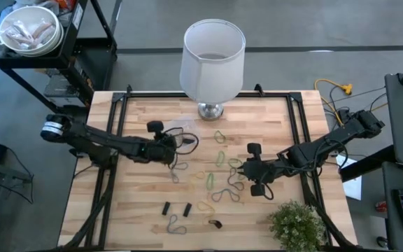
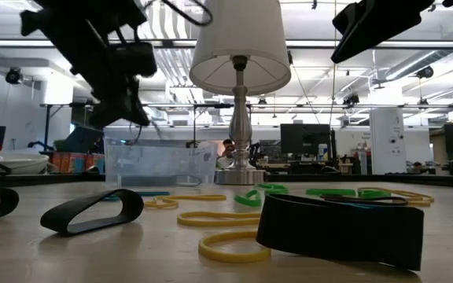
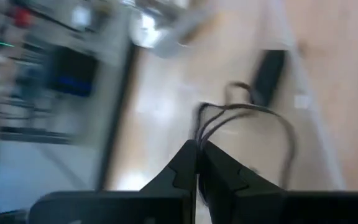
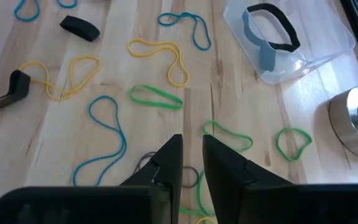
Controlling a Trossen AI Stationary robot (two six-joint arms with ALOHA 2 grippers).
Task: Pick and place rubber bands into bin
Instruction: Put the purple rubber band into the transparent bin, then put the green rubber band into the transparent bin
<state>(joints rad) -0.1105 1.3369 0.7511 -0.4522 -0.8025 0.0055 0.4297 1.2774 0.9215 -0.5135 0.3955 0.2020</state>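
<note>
High view: straight down over whole wooden slat table (image 1: 145, 224). Low view: tabletop level, facing room. Wrist views: close behind own fingers. High and low views share white fabric lampshade (image 1: 213, 50).

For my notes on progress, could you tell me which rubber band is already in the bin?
The wide black band standing curled inside the clear bin; another band is held in the left gripper, and the rest are on the wood.
</note>
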